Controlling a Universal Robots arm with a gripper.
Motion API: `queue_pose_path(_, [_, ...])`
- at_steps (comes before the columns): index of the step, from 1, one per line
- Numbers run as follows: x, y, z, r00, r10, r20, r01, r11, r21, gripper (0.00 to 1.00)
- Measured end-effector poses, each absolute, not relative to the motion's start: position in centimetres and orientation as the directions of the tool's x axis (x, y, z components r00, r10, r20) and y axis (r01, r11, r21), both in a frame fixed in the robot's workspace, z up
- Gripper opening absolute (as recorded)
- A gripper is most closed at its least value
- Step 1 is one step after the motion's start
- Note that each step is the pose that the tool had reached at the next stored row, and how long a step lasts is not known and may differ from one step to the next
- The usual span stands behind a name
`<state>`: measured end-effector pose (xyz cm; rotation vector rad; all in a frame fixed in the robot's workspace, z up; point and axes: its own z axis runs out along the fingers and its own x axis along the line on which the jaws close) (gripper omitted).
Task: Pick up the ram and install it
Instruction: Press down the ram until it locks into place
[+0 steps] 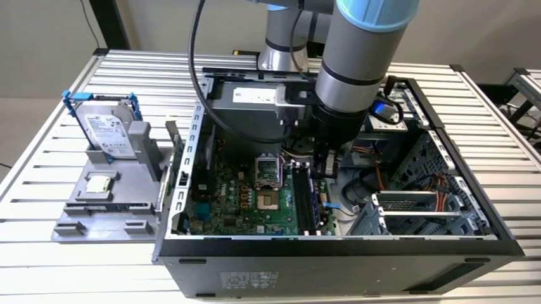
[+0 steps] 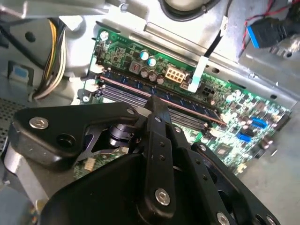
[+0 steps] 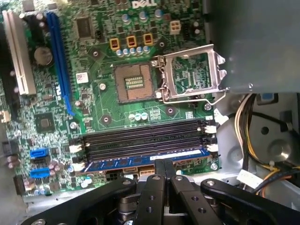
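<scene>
Your gripper point(image 3: 163, 165) hangs inside the open case point(image 1: 338, 244), fingers pressed together, tips touching the ram point(image 3: 147, 161) seated in the motherboard point(image 3: 108, 105) slot nearest the case wall.

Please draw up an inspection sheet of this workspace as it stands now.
Surface: slatted metal table, carrying an open computer case.
Job's things: ram stands along the outermost memory slot on the motherboard; whether it is latched cannot be told.
Clutter: hard drive in a blue frame, upright on a grey fixture beside the case.
Grippers: gripper shut, its tip at the ram's top edge.
Cables: yellow and black wire bundle inside the case; black cable along the arm.
Surroundings: another slatted table.
</scene>
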<state>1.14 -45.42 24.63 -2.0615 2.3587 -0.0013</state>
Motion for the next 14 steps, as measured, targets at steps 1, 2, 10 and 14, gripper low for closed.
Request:
queue_pose_path(1, [1.13,-45.42,24.62,-0.118,-0.993,-0.005,-0.993,0.118,-0.007,0.00])
queue_pose_path(2, [1.13,-45.42,24.61,-0.105,-0.994,-0.005,-0.994,0.105,-0.007,0.00])
queue_pose_path(10, [1.22,-45.42,24.48,-0.060,-0.998,-0.002,-0.998,0.061,-0.007,0.00])
queue_pose_path(14, [1.25,-45.42,24.44,-0.057,-0.998,-0.001,-0.998,0.057,-0.007,0.00])
